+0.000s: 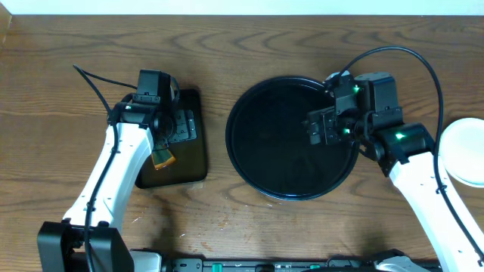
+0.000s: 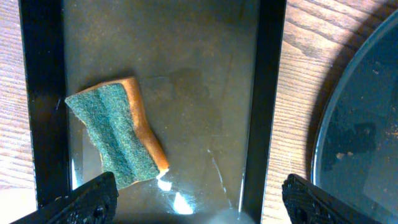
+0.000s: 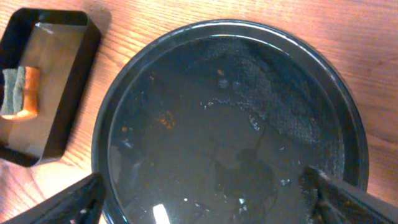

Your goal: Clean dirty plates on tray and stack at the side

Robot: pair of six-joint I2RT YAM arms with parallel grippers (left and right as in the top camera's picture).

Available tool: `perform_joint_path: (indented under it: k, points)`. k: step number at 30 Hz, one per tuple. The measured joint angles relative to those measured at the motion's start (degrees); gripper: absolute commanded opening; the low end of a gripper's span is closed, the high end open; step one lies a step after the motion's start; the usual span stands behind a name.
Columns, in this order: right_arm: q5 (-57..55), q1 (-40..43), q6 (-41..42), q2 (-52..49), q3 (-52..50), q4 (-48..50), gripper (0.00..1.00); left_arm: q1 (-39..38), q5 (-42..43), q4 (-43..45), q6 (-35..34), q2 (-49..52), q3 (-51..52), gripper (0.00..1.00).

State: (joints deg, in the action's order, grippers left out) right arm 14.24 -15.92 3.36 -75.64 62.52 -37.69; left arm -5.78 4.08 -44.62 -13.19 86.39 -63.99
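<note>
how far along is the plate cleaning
Done, apparently: round tray holds no plates; a pale plate sits at the table's right edge, stack count unclear. In hand: nothing, left gripper and right gripper both open, sponge lying in its rectangular tray. Left: nothing visible.

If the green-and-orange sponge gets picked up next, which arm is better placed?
Left, probably. The left gripper is open and hangs right above the small black rectangular tray, with the sponge lying just under it. The right gripper, also open, is over the large round black tray, farther off.
</note>
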Motion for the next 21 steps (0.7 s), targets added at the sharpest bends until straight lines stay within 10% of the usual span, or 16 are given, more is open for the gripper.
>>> perform_joint_path:
  k: [21]
  points:
    - [-2.8,-0.2,-3.3,4.3,-3.8,-1.7,0.99,0.0,0.0,0.0,0.0,0.0,0.0,0.86]
